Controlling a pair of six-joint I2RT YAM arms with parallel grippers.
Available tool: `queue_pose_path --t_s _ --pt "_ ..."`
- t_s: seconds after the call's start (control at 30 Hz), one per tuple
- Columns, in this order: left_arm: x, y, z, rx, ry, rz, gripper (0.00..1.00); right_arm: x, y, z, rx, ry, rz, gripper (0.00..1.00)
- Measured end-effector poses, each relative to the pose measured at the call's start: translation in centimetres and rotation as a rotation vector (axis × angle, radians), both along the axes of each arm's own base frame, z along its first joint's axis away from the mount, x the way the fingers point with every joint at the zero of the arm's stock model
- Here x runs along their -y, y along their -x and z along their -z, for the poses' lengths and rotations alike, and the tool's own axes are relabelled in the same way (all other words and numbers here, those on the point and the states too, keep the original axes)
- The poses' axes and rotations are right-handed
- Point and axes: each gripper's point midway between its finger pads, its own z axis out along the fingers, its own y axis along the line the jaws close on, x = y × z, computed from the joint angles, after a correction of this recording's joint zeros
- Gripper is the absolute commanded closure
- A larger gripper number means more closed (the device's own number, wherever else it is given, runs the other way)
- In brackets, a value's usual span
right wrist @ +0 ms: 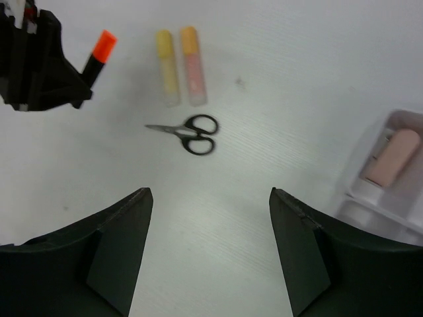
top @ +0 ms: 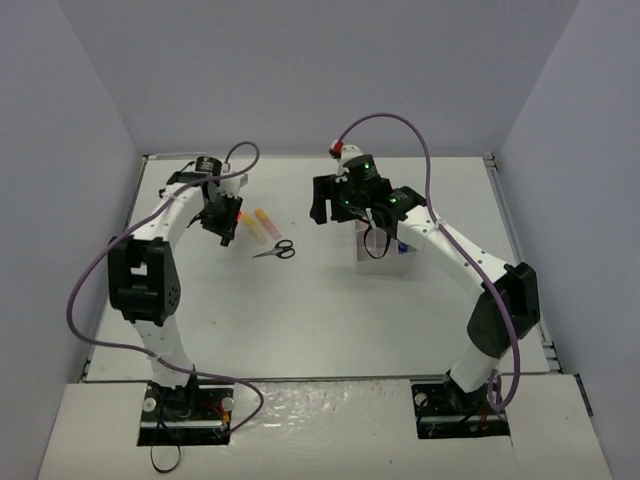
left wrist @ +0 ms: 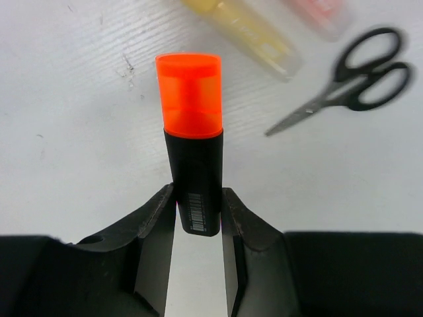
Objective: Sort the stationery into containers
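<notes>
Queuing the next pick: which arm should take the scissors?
Right, probably: its jaws stand open and empty, facing the scissors; the left jaws are shut on the orange highlighter.

Our left wrist view blurs the yellow pen (left wrist: 246, 30) and pink pen (left wrist: 320, 13) and cuts both at its top edge. From above, we find the right arm (top: 450, 245) hiding most of the tray (top: 385, 264).

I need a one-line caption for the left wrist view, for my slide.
Left hand shut on orange highlighter; scissors lie on the table beyond.
</notes>
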Motion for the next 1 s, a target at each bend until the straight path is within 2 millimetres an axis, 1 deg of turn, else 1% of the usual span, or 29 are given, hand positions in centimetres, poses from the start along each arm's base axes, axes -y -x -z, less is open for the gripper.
queue_pose_path --t_s 0.1,0.13,0.17,0.23,0.27,0.33,0.4,0.5,0.67,0.77,0.8,0.9,0.97,1.0 --pt "1.3 -0.2 -6.1 0.141 0.086 0.028 1.0 -3.3 -0.9 -2.7 0.002 -0.138 -0.062 0.28" --pt "1.9 -0.1 -8.3 0.195 0.117 0.043 1.0 -4.2 -1.0 -3.2 -0.007 -0.174 -0.075 0.27" --pt "2.4 0.1 -10.0 0.236 0.143 0.057 1.0 -5.2 -1.4 -3.9 -0.008 -0.214 -0.083 0.27" --pt "3.4 1.0 -12.9 0.302 0.188 0.086 1.0 -7.3 -2.0 -5.0 -0.01 -0.298 -0.099 0.27" --pt "3.9 1.5 -14.0 0.324 0.206 0.101 1.0 -8.2 -2.2 -5.4 -0.013 -0.339 -0.104 0.28" --pt "4.9 2.3 -15.3 0.351 0.235 0.133 1.0 -9.8 -2.5 -5.9 -0.02 -0.409 -0.115 0.28" --pt "5.7 2.8 -15.8 0.362 0.254 0.16 1.0 -11.0 -2.5 -6.0 -0.037 -0.458 -0.12 0.29" --pt "6.7 3.3 -15.9 0.359 0.265 0.188 1.0 -12.3 -2.5 -6.0 -0.056 -0.511 -0.126 0.31" --pt "7.1 3.5 -15.5 0.345 0.27 0.197 1.0 -13.6 -2.4 -5.9 -0.074 -0.556 -0.138 0.36" --pt "7.1 3.6 -15.4 0.343 0.27 0.199 1.0 -14.2 -2.4 -5.5 -0.083 -0.57 -0.138 0.5" --pt "7.2 3.6 -15.4 0.343 0.27 0.201 1.0 -14.3 -2.5 -5.2 -0.089 -0.573 -0.137 0.56" --pt "7.4 3.7 -15.2 0.338 0.268 0.207 1.0 -14.9 -2.7 -4.3 -0.112 -0.589 -0.136 0.8" --pt "7.5 3.8 -14.8 0.329 0.262 0.207 1.0 -15.3 -2.6 -4.2 -0.13 -0.609 -0.147 1.0" --pt "7.5 3.8 -14.5 0.323 0.259 0.206 1.0 -15.5 -2.5 -4.2 -0.138 -0.622 -0.153 1.0"
